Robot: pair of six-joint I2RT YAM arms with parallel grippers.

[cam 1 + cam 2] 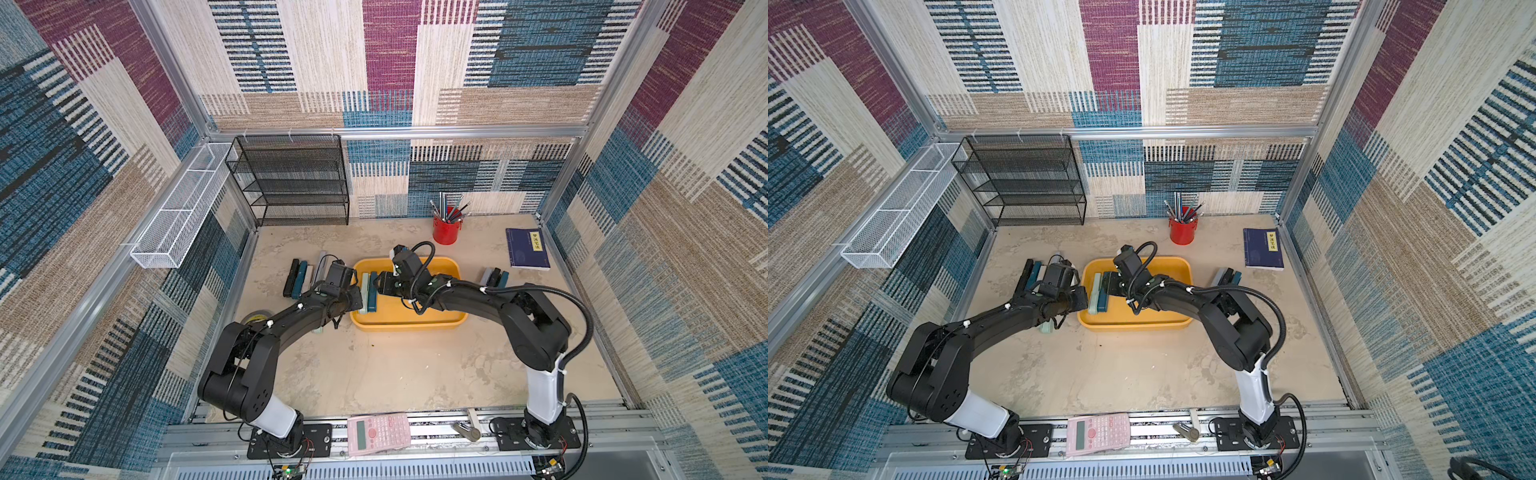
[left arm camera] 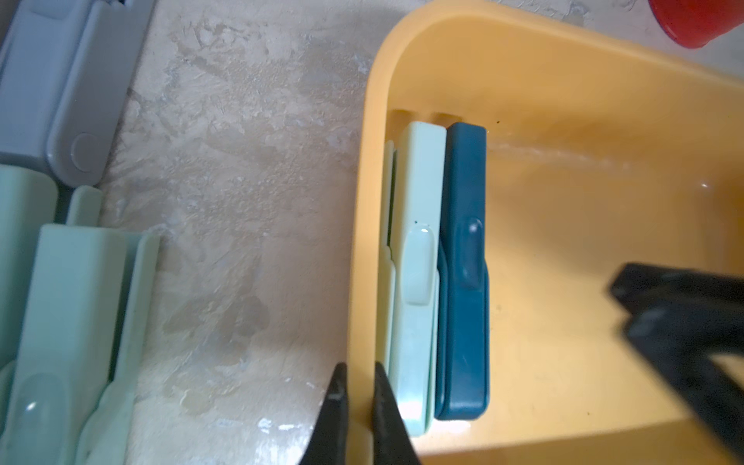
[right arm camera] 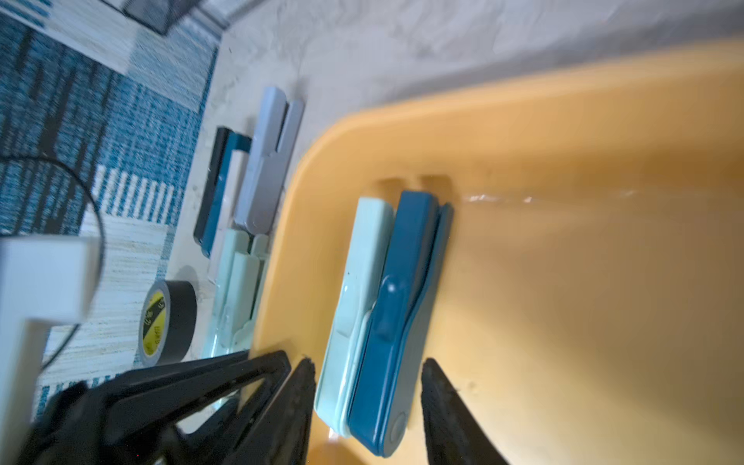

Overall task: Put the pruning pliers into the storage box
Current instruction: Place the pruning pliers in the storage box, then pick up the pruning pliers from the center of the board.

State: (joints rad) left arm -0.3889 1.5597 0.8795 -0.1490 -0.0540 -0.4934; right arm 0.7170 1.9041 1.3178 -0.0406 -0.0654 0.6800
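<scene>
Yellow-orange storage box (image 2: 563, 80) holds mint green pliers (image 2: 414, 282) and teal pliers (image 2: 465, 282) side by side, below the spread fingers of the right gripper (image 3: 367, 360), which do not clamp them. The left gripper (image 2: 359, 366) is closed on the box wall, just beside the mint piece.

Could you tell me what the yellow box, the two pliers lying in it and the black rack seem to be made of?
The box: probably moulded plastic, smooth, slightly glossy; rounded corners, soft highlights. The mint pliers and teal pliers: likely hard plastic casings, satin, small glints on their raised tabs; no blades show. The rack: apparently black-coated metal mesh, see-through.
</scene>
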